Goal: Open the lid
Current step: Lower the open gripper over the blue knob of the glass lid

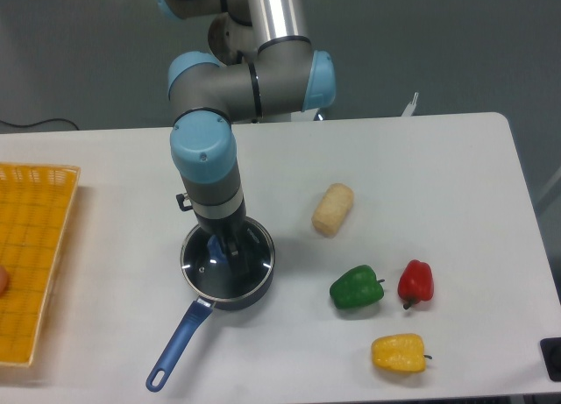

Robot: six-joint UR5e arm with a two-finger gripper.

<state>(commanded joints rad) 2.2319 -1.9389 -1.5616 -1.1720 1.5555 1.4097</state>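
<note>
The lid (pixel 250 265), a round glass disc with a metal rim, lies flat on the dark blue saucepan (pixel 230 292) left of the table's centre. My gripper (pixel 223 246) points straight down over the lid's middle, right at the blue knob, which its fingers partly cover. A good part of the blue shows to the left of the dark fingers. Whether the fingers press on the knob I cannot tell. The saucepan's long blue handle (pixel 176 346) runs toward the front left.
A beige bread roll (pixel 333 209) lies right of the saucepan. A green pepper (pixel 356 287), a red pepper (pixel 415 281) and a yellow pepper (pixel 399 352) sit at the front right. A yellow basket (pixel 31 255) fills the left edge.
</note>
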